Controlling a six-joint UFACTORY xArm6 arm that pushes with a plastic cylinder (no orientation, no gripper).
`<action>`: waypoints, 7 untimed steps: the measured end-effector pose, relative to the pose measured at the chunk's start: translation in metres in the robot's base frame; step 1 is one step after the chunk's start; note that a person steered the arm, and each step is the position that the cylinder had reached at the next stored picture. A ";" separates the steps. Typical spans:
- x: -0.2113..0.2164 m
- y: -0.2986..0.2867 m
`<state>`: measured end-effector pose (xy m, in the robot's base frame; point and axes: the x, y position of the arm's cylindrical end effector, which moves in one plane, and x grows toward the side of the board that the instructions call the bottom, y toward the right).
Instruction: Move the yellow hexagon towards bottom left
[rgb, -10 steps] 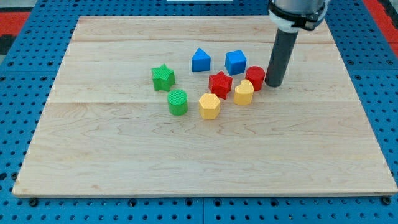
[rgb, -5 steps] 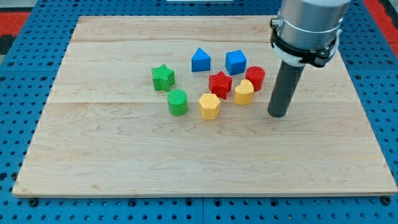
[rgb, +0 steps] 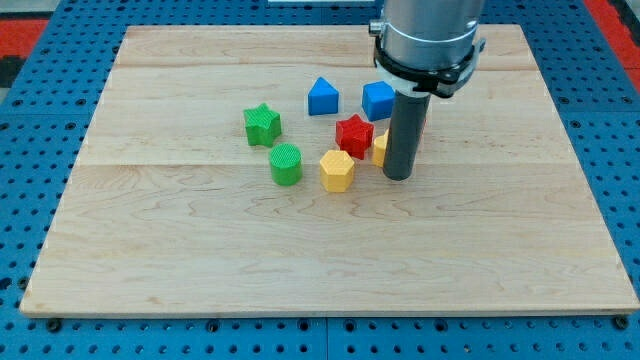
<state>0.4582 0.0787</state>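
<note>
Wooden board (rgb: 200, 260) on a blue pegboard (rgb: 40, 150), shown in one view with eight small blocks grouped above its middle. Partly hidden: a second yellow block (rgb: 380, 148), of which only a sliver is seen at the left edge of the rod (rgb: 405, 135), so that its shape cannot be made out; a red block (rgb: 420, 118) behind the rod, reduced to a thin strip at the rod's right edge, shape likewise not to be told. The arm's grey housing is cut off by the view's top. No pincer is fitted — the arm ends in the dark rod, and my tip (rgb: 398, 178) is set down on the board just to the view's right of the yellow hexagon (rgb: 337, 170), a narrow gap being seen between them, and immediately below the hidden yellow block. The yellow hexagon lies near the board's middle, below the red star (rgb: 354, 134) and right of the green cylinder (rgb: 286, 164); it touches neither. Further listed: green star (rgb: 262, 124) at the group's left; blue triangular block (rgb: 322, 96) and blue cube (rgb: 378, 99) along the top, the cube's right side partly covered by the rod. No containers are present — every block rests directly on the board.
</note>
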 end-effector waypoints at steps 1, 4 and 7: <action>0.000 -0.013; -0.001 -0.117; 0.076 -0.167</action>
